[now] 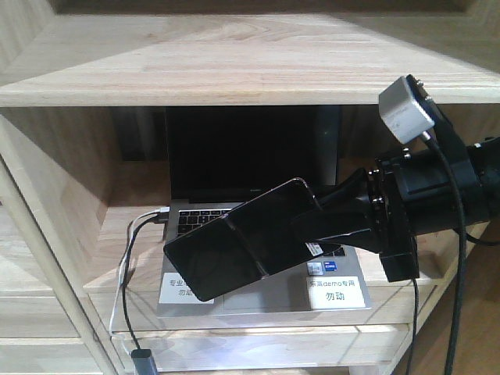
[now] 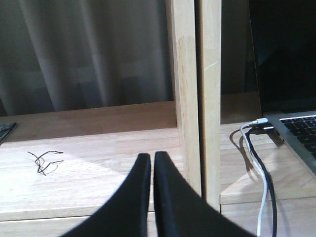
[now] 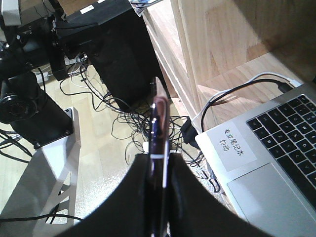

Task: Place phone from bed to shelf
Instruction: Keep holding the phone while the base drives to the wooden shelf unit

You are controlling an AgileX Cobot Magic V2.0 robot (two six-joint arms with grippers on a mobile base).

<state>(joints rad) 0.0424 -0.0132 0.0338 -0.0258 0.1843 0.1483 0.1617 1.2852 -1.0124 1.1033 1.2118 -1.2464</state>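
Phone [image 1: 226,250] held at the shelf [image 1: 234,78]
Right end effector [image 1: 316,226] grasps the phone above the open laptop [image 1: 250,148]; left end effector [image 2: 148,160] is clenched, fingers pressed together.

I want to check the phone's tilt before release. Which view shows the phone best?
The front-facing view: the phone shows most of its glossy face, tilted above the laptop. The right wrist view sees only its thin edge between the jaws. The left wrist view misses it.

R claw [image 1: 303,226] clamped on phone [image 1: 226,258], L claw [image 2: 151,160] closed
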